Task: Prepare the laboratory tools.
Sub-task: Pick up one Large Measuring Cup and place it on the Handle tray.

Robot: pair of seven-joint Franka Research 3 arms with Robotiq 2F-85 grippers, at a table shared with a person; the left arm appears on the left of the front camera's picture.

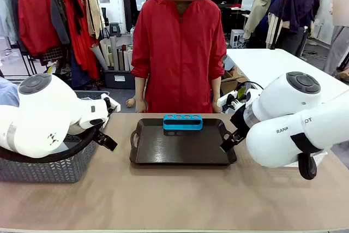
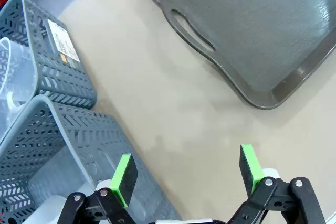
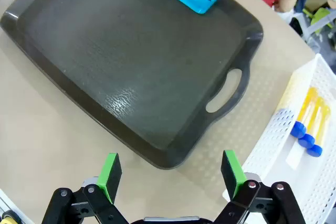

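The left gripper [image 2: 187,174] hangs with its jaws wide apart, bare table [image 2: 173,108] showing between them. Ahead of the right-hand jaw lies the dark tray [image 2: 262,35], its rounded corner nearest. Under the other jaw sits a grey mesh basket [image 2: 63,145], with a second grey basket [image 2: 52,61] beyond it.

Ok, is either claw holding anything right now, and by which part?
Nothing is held. The left claw is open over bare table, and the right claw is open just short of the tray.
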